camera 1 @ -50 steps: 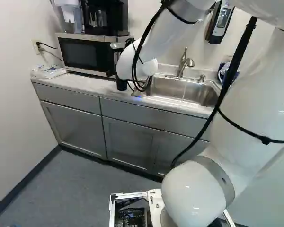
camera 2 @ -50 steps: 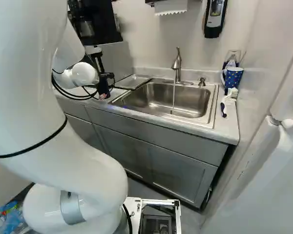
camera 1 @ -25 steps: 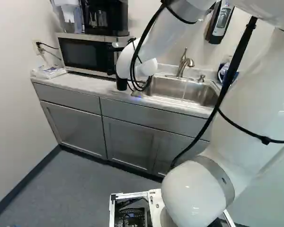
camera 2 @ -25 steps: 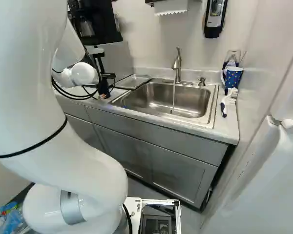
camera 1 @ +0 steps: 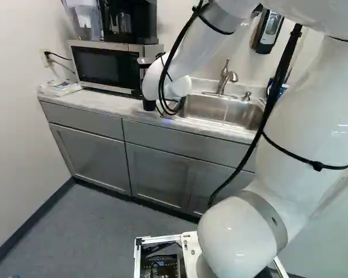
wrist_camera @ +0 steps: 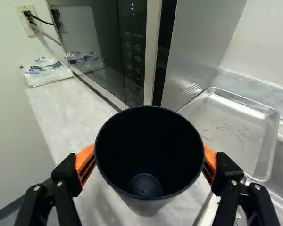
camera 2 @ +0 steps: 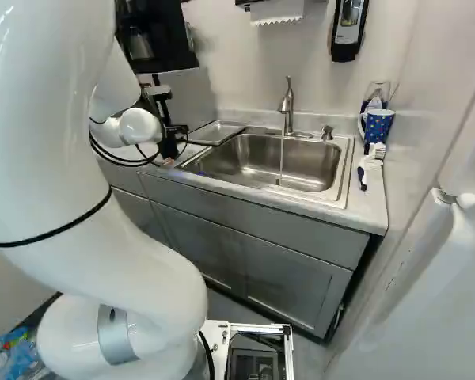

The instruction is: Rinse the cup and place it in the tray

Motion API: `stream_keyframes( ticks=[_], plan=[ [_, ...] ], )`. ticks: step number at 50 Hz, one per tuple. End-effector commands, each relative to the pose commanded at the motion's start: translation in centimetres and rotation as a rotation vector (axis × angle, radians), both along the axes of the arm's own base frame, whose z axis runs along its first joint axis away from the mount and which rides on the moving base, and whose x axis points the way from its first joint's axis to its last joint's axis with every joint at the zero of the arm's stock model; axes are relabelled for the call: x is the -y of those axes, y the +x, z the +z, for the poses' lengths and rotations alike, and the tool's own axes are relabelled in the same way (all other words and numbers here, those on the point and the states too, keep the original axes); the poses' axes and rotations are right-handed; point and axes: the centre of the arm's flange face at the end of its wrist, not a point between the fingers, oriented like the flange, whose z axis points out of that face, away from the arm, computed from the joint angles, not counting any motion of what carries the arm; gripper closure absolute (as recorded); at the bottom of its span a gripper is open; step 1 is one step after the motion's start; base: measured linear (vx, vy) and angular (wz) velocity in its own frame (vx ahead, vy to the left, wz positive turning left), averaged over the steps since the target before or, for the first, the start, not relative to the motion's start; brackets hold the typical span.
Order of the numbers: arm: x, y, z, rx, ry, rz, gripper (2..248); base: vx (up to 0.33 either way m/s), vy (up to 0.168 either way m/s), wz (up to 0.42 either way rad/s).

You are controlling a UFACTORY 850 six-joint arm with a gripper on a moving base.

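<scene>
The gripper (camera 2: 172,127) is low over the counter, left of the sink in the right base view. The dark cup (camera 1: 149,105) is upright on the counter in front of the microwave. Seen from the wrist, the gripper (wrist_camera: 148,160) stands open around the cup (wrist_camera: 148,136), an orange-padded finger on either side and the fingertips partly hidden by its wall. Its mouth faces the wrist camera. Beside the cup is the metal tray (wrist_camera: 236,132), with drops on its bottom; the right base view shows the tray (camera 2: 216,133) by the sink (camera 2: 301,162).
Water runs from the faucet (camera 2: 286,107) into the sink. The microwave (camera 1: 107,66) stands close behind the cup. A blue patterned mug (camera 2: 378,127) and a brush (camera 2: 362,178) are at the sink's far side. A plastic packet (wrist_camera: 47,71) lies near the wall.
The arm and its wrist have shifted slightly, the gripper sinking a little around the cup. The cup shows no clear movement, and the base has stayed put.
</scene>
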Motion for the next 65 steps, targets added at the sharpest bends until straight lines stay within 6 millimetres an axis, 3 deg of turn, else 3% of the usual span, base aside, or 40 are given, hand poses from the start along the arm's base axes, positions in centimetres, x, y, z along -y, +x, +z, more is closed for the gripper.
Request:
stream_keyframes(
  ticks=[28,49,65],
  plan=[
    [-0.1,0.2,0.4,0.058,0.024,0.003,3,0.000,0.000,0.000],
    [-0.3,0.6,-1.0,0.074,0.034,0.004,3,0.000,0.000,0.000],
    [-0.2,0.5,-0.9,0.084,0.041,0.002,3,0.000,0.000,0.000]
  ],
)
